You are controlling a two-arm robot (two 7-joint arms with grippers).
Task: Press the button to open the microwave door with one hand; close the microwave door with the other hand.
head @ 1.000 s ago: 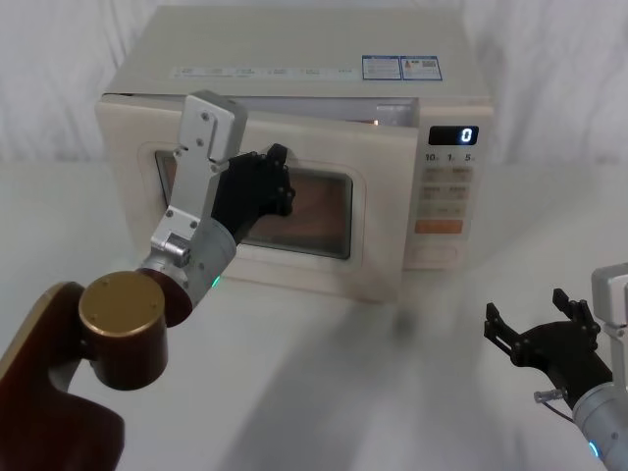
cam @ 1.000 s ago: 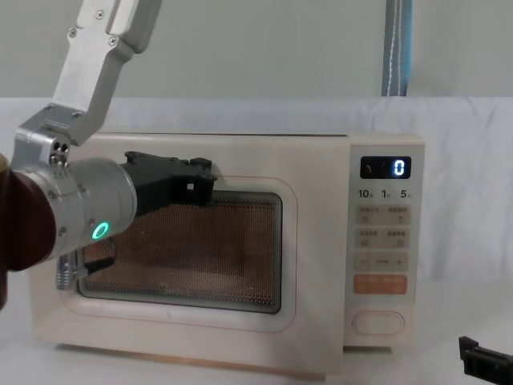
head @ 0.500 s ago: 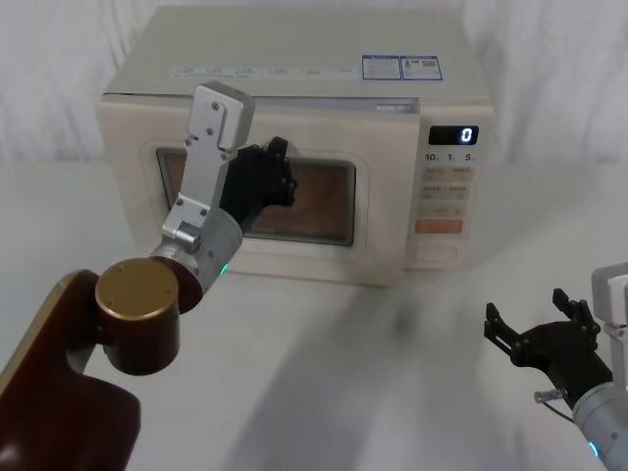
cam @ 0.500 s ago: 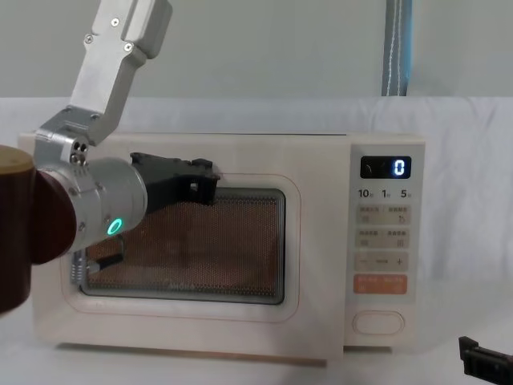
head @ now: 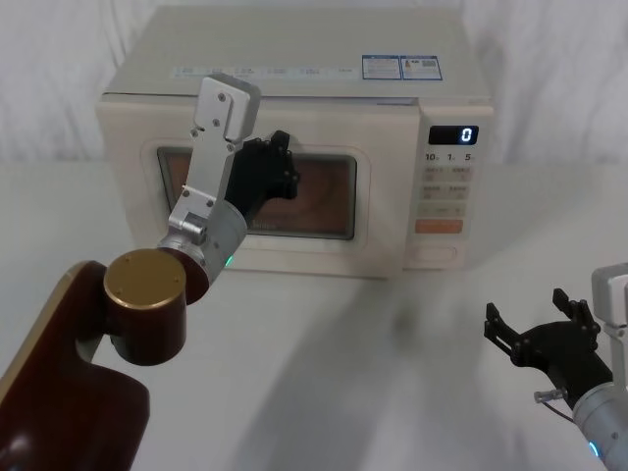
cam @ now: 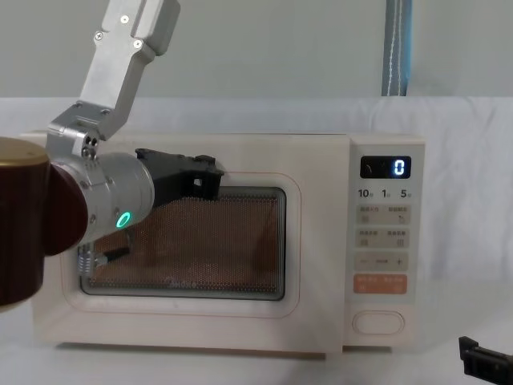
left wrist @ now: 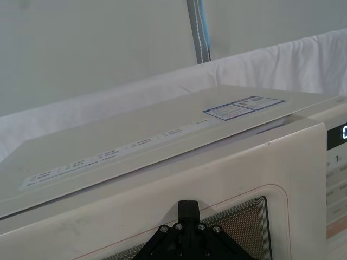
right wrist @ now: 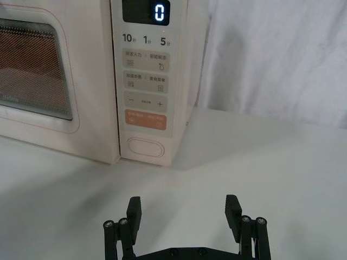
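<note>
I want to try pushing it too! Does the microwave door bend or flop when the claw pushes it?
Probably not: the microwave door looks like a stiff framed panel. It likely swings on its hinge under the left claw. Its glass window seems the fragile part.

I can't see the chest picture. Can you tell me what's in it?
The left end effector presses against the microwave door, which looks still slightly ajar on the cream microwave. Right of the door, the display reads 0, with the wide white button lowest on the panel.

cream microwave door (cam: 184, 241) sits still slightly ajar; pill-shaped button (right wrist: 144, 148) lies below the keys.
</note>
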